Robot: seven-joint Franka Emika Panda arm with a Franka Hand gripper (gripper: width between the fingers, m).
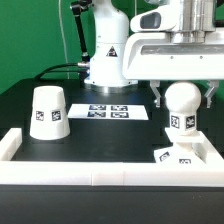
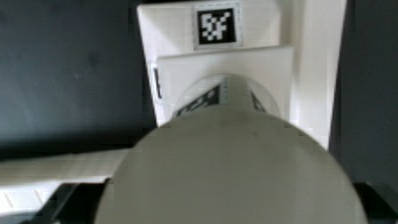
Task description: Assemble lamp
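Note:
The white rounded bulb piece [image 1: 181,118] stands upright over the flat square base [image 1: 168,156] at the exterior view's right; whether it rests on the base or hangs just above it I cannot tell. My gripper [image 1: 181,97] comes down from above with a finger on each side of the bulb's round head, shut on it. In the wrist view the bulb [image 2: 222,150] fills the lower part of the picture between the dark fingers [image 2: 63,200], and the base [image 2: 217,60] with its square marker lies beyond. The tapered shade [image 1: 49,112] stands alone at the exterior view's left.
The marker board [image 1: 108,111] lies flat at the middle of the black table. A raised white border [image 1: 100,168] runs along the table's front and sides, close to the base. The robot's pedestal [image 1: 108,60] stands behind.

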